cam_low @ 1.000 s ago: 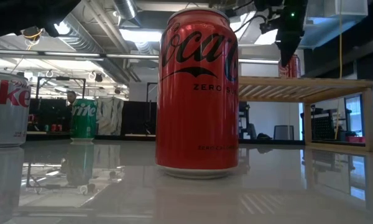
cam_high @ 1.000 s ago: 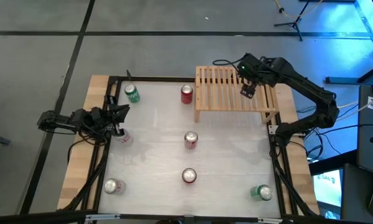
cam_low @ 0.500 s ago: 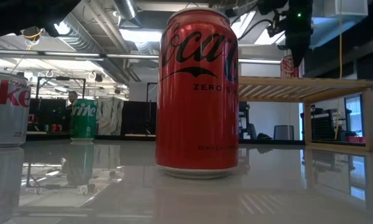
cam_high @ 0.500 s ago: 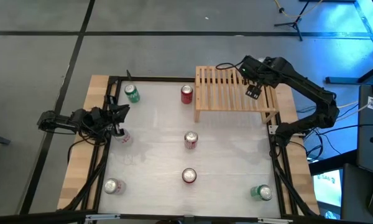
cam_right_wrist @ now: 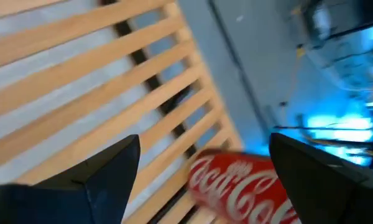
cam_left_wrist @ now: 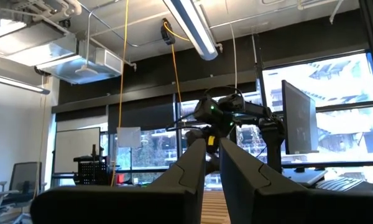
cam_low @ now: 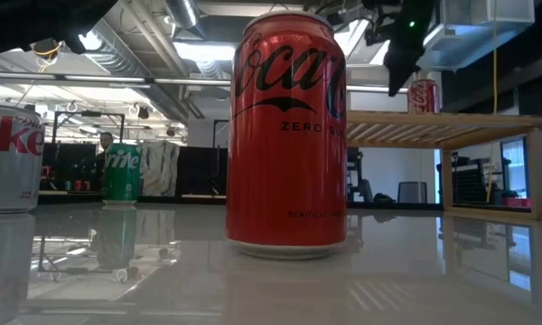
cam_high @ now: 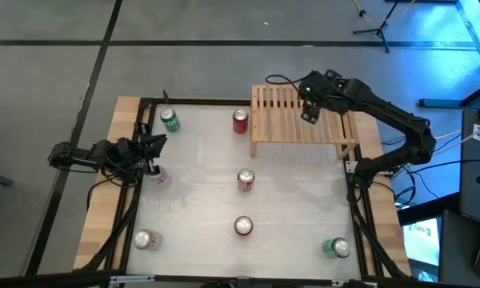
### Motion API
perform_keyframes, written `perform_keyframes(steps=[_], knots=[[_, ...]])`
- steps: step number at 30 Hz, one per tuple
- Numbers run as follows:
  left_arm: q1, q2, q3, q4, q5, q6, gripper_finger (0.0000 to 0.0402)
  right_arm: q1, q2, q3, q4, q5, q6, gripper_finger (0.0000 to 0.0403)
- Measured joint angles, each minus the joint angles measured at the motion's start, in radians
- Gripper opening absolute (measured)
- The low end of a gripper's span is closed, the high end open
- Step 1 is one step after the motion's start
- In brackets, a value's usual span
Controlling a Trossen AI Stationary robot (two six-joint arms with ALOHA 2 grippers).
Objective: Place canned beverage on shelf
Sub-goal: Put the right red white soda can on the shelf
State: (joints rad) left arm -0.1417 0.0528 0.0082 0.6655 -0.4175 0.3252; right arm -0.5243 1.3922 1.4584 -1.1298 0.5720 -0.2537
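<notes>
in your high view the right gripper [cam_high: 309,113] and its arm cover the red can on the shelf [cam_high: 280,120], near the shelf's far right corner. in your right wrist view that red can [cam_right_wrist: 248,186] is blurred and cut off at the picture's edge. in your low view the silver can [cam_low: 9,158] is cut by the edge, its lettering only partly showing.
</notes>
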Motion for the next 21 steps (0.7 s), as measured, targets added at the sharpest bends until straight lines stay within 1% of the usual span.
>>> perform_keyframes(steps=[5,9,11,21], knots=[[0.0,0.0,0.0,0.0,0.0,0.0,0.004,0.0,0.0,-0.094,0.128,0.173,-0.155,0.0353],[0.0,0.0,0.0,0.0,0.0,0.001,0.004,-0.002,0.0,-0.157,0.2,0.242,-0.247,0.0353],[0.0,0.0,0.0,0.0,0.0,0.001,0.004,-0.013,0.001,-0.178,0.214,0.257,-0.275,0.0353],[0.0,0.0,0.0,0.0,0.0,0.01,0.004,-0.03,0.001,-0.213,0.184,0.29,-0.283,0.0353]])
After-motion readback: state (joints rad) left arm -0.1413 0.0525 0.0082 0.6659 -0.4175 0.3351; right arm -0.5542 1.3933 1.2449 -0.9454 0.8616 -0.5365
